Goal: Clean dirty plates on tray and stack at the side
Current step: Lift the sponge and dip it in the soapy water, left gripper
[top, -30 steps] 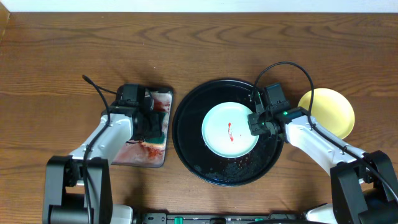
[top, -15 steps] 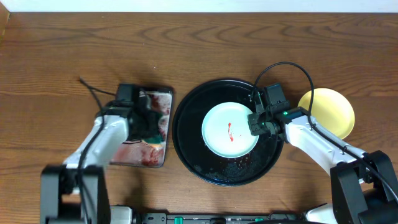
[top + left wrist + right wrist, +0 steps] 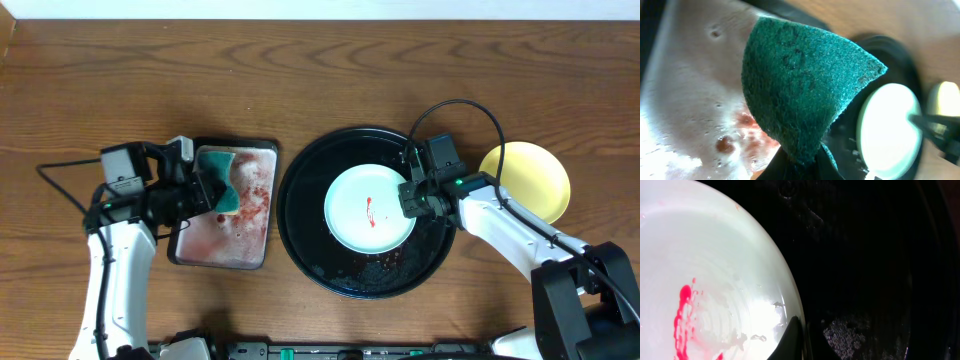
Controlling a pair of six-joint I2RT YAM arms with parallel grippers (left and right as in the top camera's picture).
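I am looking down on a dark brown wooden bench (image 3: 320, 80) with visible grain. A thin pale strip of wall is showing along its far edge.

The round black tray (image 3: 300, 240) is sitting in the middle, wet, with a patch of suds (image 3: 845, 330) on its floor. Inside it a pale blue plate (image 3: 355, 215) is lying flat, with a red smear (image 3: 685, 310) at its centre. A yellow plate (image 3: 535, 175) is resting on the bench just beside the tray, to its right. Left of the round tray, a small rectangular tray (image 3: 225, 235) is holding pinkish foam.

The right jaws are pressed together on the blue plate's right rim, pinching it. The left jaws are pinching a green sponge (image 3: 220, 180), which is hanging over the small tray. In the left wrist view the sponge (image 3: 800, 85) is standing up from the jaws, with the foam behind it.

Compared with a second ago, the left arm (image 3: 110, 250) is swinging out to the left. Then it was bent across the small tray with its jaws holding the sponge down in the foam. Now its wrist is lying along that tray's left edge and the sponge is up, clear of the foam. The right arm (image 3: 500, 225), both plates and both trays are sitting just where they were.
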